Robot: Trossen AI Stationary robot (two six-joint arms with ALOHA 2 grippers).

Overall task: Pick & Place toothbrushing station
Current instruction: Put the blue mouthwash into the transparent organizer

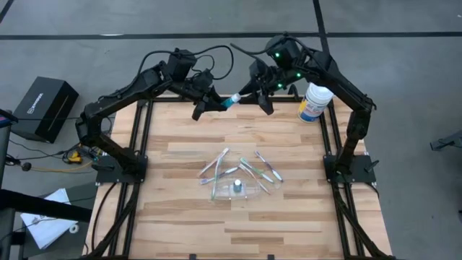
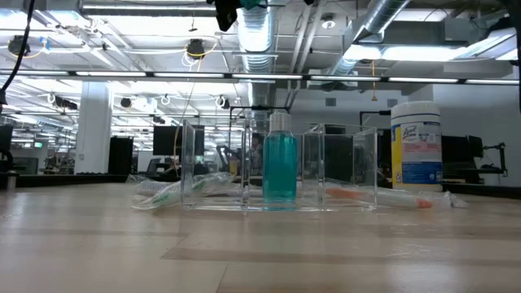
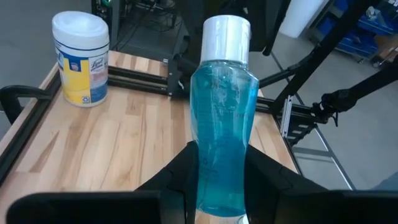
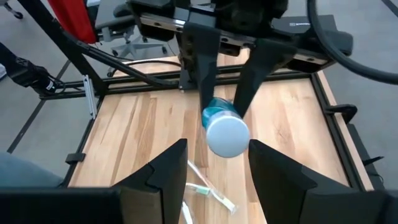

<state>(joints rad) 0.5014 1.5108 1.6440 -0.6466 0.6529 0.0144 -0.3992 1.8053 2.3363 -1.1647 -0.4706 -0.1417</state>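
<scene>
While the light wooden slatted table (image 1: pixel 180 144) carries the clear plastic compartment container (image 1: pixel 238 191) amid scattered thin pale toothbrushes (image 1: pixel 249 167), the left gripper (image 3: pixel 217 180) clamps a blue-filled, white-capped bottle (image 3: pixel 221 124) aloft near the far edge; the right gripper (image 4: pixel 214 165) faces it, spread. Handover or placement into the container seemingly follows.

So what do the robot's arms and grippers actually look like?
Both arms are black and jointed, with black cables looping along them. The right arm shows small green lights near its wrist. The left gripper and right gripper each have two flat, angular dark fingers.
</scene>
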